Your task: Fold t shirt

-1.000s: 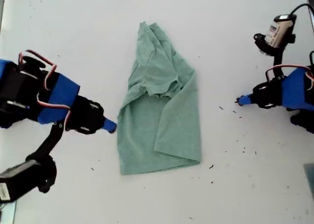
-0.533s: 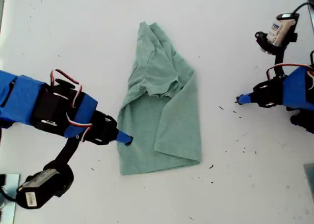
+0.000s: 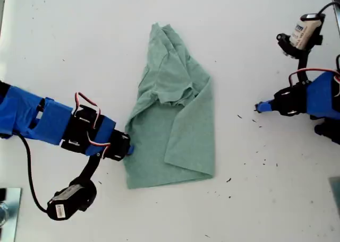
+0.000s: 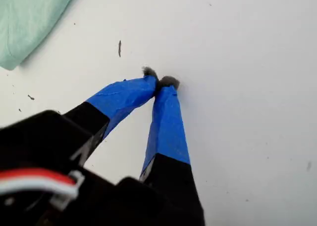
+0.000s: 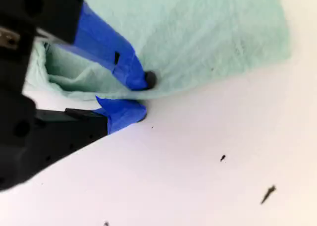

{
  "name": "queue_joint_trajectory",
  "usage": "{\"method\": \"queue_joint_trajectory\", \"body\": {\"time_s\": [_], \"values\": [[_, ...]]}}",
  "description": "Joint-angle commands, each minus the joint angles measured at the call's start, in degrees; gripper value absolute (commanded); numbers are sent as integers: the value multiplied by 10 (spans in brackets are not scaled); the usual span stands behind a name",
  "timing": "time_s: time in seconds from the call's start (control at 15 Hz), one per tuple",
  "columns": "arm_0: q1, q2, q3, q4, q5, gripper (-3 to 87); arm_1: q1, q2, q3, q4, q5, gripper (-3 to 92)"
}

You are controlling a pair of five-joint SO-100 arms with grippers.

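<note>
Mint-green heathered fabric, one t shirt, lies folded lengthwise and rumpled at the middle of your white table. You have two blue-taped arms. Your second gripper reaches in flat from eight o'clock in the exterior view, jaws parted around the shirt's hem edge. Your first gripper, at three o'clock, points at bare table, tips pressed together, well apart from the shirt.

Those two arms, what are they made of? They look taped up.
Both are black-bodied arms wrapped in blue tape, with looping red and white wires at the joints. My first gripper has two slim fingers taped blue, dark at the tips. My second gripper has the same blue-taped fingers. Each arm carries a small black camera on a bracket, trailing a black cable.
</note>
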Motion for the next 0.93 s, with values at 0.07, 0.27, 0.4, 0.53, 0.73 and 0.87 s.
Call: {"method": "queue_joint_trajectory", "body": {"time_s": [0.07,0.27,0.4,0.53,0.73,0.87], "values": [[33,58,-19,-18,-24,-2,1,13,16,10,-11,24],[1,194,26,71,-41,-2,0,18,16,12,-11,24],[-31,283,86,67,-36,-2,-4,18,16,12,-11,24],[-47,269,53,44,-8,-2,-4,18,16,12,-11,24],[-58,163,-103,8,40,-2,-4,18,17,13,-11,24],[-68,15,-284,5,91,31,-3,18,17,13,-11,24]]}}
